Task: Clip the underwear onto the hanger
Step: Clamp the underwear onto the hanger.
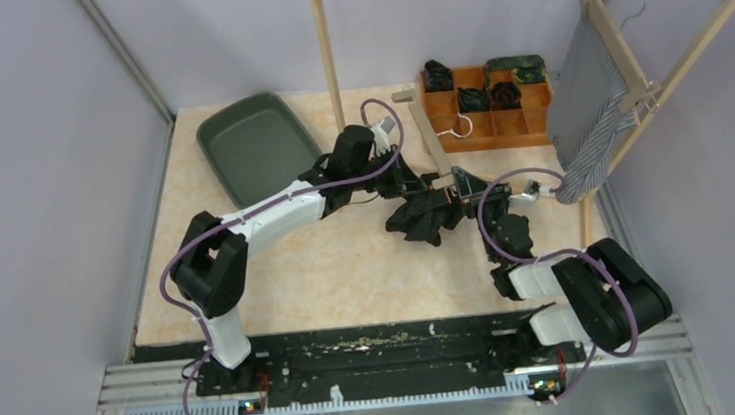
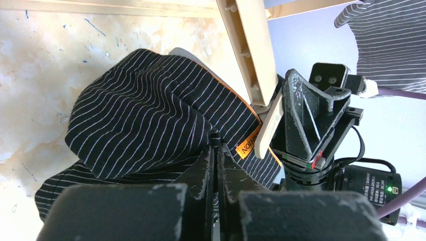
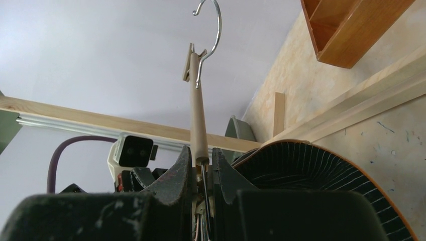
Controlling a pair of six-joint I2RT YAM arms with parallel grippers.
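The underwear [image 2: 140, 115] hung bunched above the table [image 1: 349, 269] between the two arms, with its orange-edged waistband up against the near end of the hanger [image 3: 199, 110]. The right gripper [image 3: 202, 163] was clenched on that end, the bar running away toward the far side of the table. The left gripper [image 2: 216, 150] had its jaws pressed together, tips against the striped cloth; whether any cloth sat between them could not be told. A green tray [image 1: 257, 142] lay far left and a wooden box [image 1: 487, 132] far right.
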